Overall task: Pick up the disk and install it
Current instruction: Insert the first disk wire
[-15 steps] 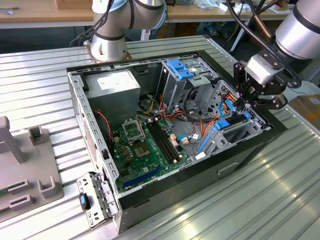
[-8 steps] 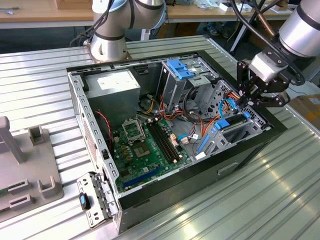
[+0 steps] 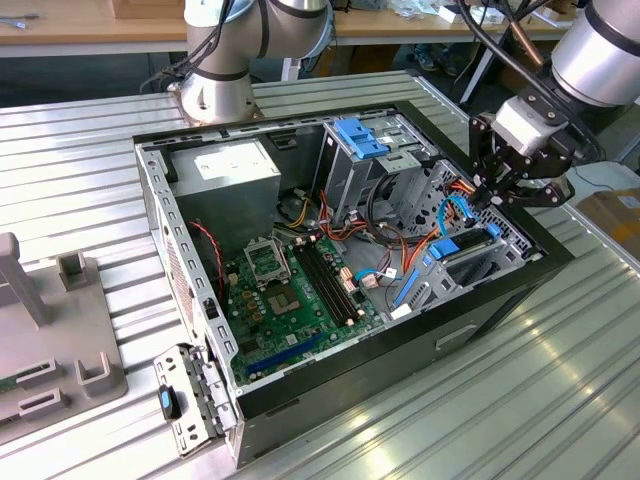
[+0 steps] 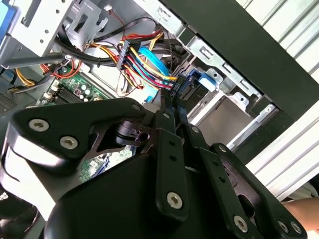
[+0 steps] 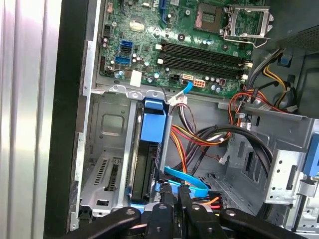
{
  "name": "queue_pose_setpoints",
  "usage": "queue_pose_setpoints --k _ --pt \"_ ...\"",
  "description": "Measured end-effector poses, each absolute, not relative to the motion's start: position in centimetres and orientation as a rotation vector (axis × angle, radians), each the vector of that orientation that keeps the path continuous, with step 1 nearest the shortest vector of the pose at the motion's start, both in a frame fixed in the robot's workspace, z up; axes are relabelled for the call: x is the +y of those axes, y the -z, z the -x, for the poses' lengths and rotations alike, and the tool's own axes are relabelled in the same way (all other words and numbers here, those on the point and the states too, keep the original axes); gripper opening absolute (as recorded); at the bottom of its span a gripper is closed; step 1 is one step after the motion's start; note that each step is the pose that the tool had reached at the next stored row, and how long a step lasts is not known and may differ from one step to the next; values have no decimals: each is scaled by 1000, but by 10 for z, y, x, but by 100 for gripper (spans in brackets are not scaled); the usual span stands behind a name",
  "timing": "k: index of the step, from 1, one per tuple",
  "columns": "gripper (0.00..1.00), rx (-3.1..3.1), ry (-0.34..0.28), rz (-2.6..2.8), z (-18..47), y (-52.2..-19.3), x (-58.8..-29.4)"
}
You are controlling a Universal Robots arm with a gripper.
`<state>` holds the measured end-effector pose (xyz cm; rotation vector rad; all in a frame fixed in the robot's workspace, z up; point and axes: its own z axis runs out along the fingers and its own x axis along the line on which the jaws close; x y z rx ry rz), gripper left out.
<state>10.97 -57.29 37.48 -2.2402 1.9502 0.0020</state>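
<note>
The disk [image 5: 147, 162] stands on edge in the drive bay at the case's corner, a dark slab with a bright blue carrier frame [image 5: 153, 124] around it. In the exterior view the disk [image 3: 462, 250] sits low at the case's right side, and my gripper [image 3: 487, 196] hangs just above its end. My fingers [image 5: 167, 198] are drawn together in both wrist views, with their tips at the disk's blue end [image 4: 200, 79]. A black connector is clamped between them.
A light blue flat cable [image 5: 185, 178] and a bundle of coloured power wires [image 4: 144, 62] crowd the gripper. The motherboard [image 3: 290, 290] lies on the case floor. A grey power-supply box [image 3: 228, 170] and a metal cage with a blue bracket [image 3: 362, 136] stand at the back.
</note>
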Motion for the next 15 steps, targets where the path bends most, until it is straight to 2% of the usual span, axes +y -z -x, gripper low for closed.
queue_pose_setpoints --k 8,15 --pt "16 1950 -2 2240 -121 -374 -578" --pt "16 1981 1 2213 -104 -356 -582"
